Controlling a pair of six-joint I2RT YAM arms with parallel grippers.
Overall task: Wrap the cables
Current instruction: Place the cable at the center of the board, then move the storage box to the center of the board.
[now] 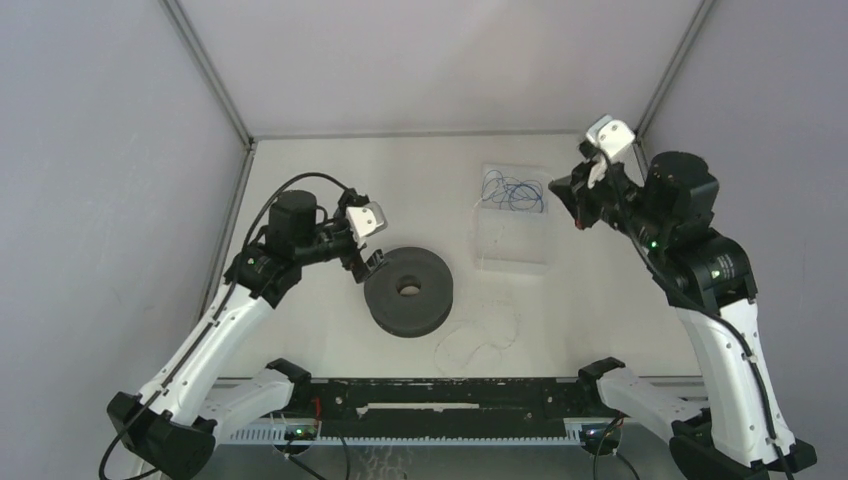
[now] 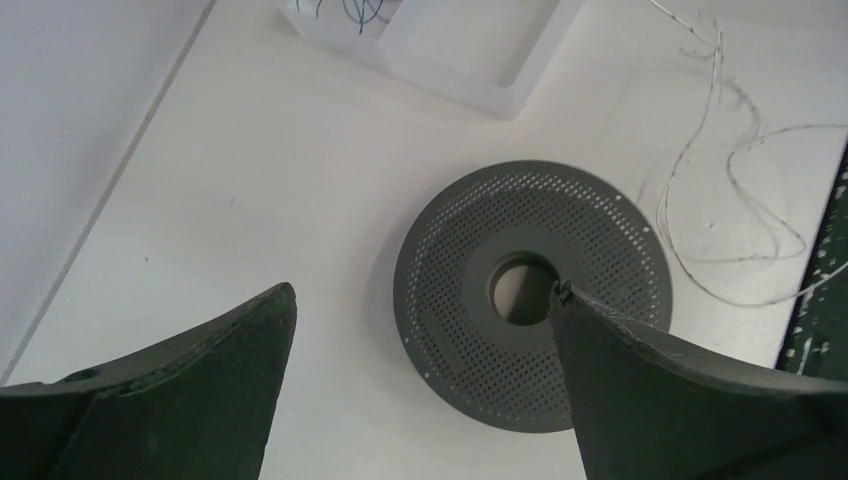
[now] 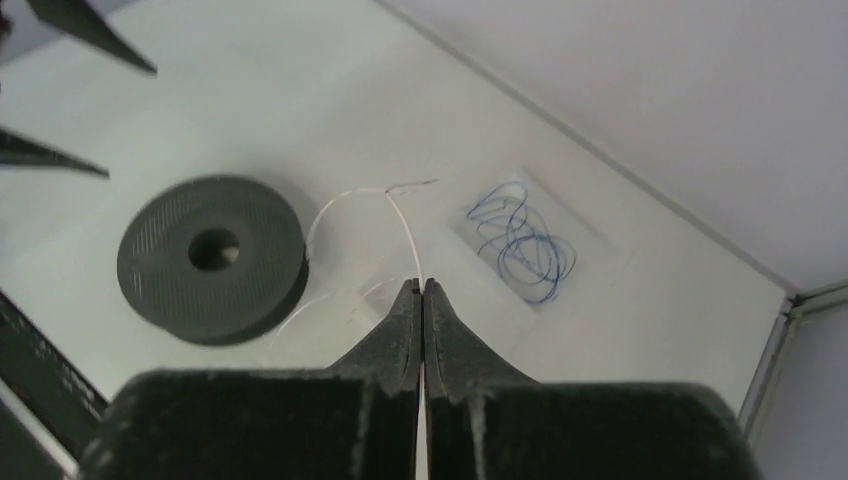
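Overhead and wrist views of the opening stage of cable wrapping, read left to right.

**Left:** the left gripper hovers just beside the spool's left rim, fingers released and spread wide, grasping nothing. In its wrist view the jaws straddle the spool from above, apart from it.

**Centre:** the spool, a black perforated disc with a centre hole, lies flat on the table and appears bare of windings. The cable, a very thin whitish cord, lies in loose loops on the table just right of and nearer than the spool. One strand rises from there to the right gripper.

**Right of centre:** a clear tray holds a tangle of blue wire, which is not part of this task.

**Right:** the right gripper is raised above the table near the tray, fingers clenched on the cable close to its free end.

**Step in hand:** judged to be lifting the cable up, well away from the spool; no wrapping is done.

**Next move:** it likely calls for the left gripper to steady the spool while the right carries the cable to the rim, keeping light tension so the thin cord neither slips nor snags.
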